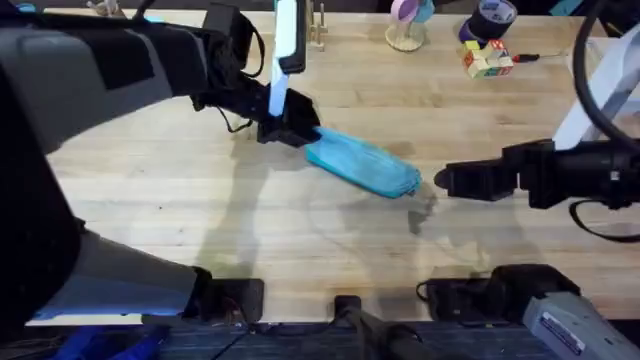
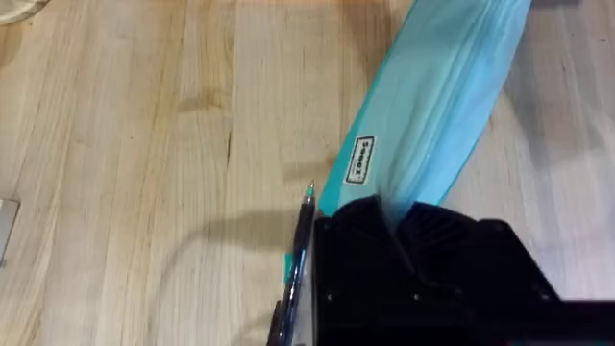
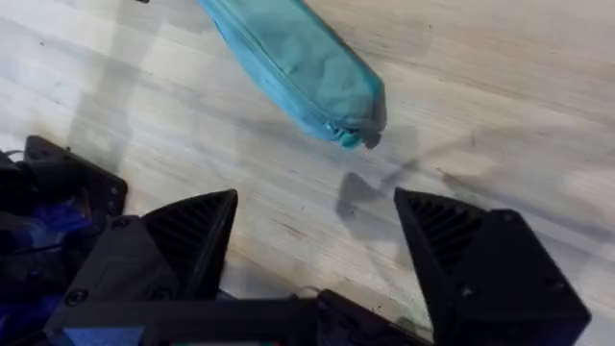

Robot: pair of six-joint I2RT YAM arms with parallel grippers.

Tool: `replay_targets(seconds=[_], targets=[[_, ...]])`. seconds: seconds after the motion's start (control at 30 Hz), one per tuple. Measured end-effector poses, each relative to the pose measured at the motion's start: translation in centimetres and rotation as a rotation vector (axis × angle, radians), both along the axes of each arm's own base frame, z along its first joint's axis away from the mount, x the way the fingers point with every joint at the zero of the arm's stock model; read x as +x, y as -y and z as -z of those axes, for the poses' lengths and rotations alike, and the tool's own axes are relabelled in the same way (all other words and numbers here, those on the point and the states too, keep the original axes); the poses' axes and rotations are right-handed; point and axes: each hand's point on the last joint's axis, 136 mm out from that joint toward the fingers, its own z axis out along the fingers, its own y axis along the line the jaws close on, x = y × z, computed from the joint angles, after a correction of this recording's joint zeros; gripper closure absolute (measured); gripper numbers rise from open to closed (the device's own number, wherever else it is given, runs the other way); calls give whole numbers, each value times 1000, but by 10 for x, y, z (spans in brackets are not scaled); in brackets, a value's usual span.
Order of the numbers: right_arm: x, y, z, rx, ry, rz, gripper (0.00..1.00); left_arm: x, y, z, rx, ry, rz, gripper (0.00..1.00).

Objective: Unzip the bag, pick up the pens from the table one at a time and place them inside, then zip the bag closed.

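The light-blue bag (image 1: 362,166) lies slanted in the middle of the wooden table (image 1: 150,190), and its zipper looks closed. My left gripper (image 1: 293,132) is shut on the bag's far-left end; in the left wrist view the bag (image 2: 437,96) runs away from the black fingers (image 2: 423,240). A thin dark pen (image 2: 301,252) shows right beside that gripper. My right gripper (image 1: 441,181) stands open just off the bag's right end, not touching it. In the right wrist view the bag's end (image 3: 317,72) with its zipper pull lies beyond the spread fingers (image 3: 192,235).
Along the back edge stand a pink-and-white holder (image 1: 405,25), a dark tape roll (image 1: 494,16), a coloured cube (image 1: 487,58) and a small red-handled tool (image 1: 526,57). Bare wood spreads in front of the bag.
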Motion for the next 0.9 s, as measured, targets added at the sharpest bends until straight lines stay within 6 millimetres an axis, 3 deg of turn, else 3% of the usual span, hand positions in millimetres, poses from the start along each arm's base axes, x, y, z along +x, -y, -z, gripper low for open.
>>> replay_targets(seconds=[0.57,0.67,0.9], targets=[[-5,2,3,-9,-28,8,6,0,0,0,0,0,0,958],[8,7,13,-36,9,23,5,0,0,0,0,0,0,958],[18,9,43,-39,1,51,6,0,0,0,0,0,0,957]])
